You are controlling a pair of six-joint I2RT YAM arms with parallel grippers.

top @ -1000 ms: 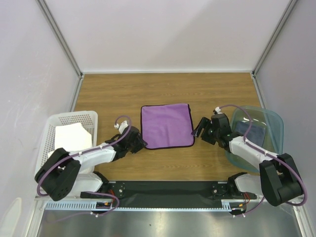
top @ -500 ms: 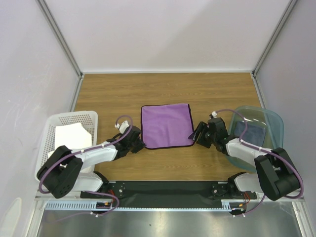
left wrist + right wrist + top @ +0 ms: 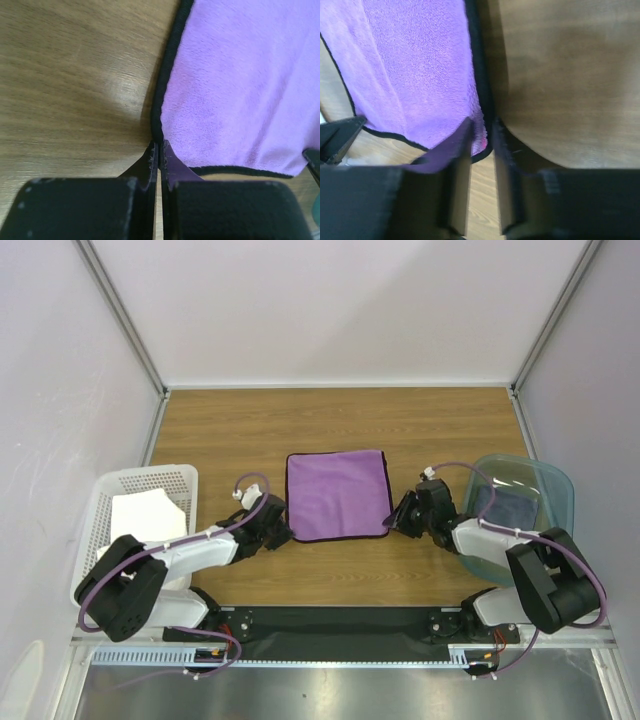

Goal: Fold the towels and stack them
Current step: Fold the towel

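Soft and limp, the purple towel suits a near-corner hold: left gripper pinched shut on its hem, right gripper straddling it, fingers apart.

So the table is a wood-grain top with pale walls around it. Lying right on it, about the middle and a bit toward the near side, is a purple towel, spread flat, roughly square, with a thin black hem all round. A white perforated basket sits at the left edge and a see-through teal bin at the right edge. The towel is between them, touching neither. The strip beyond it is just bare wood.
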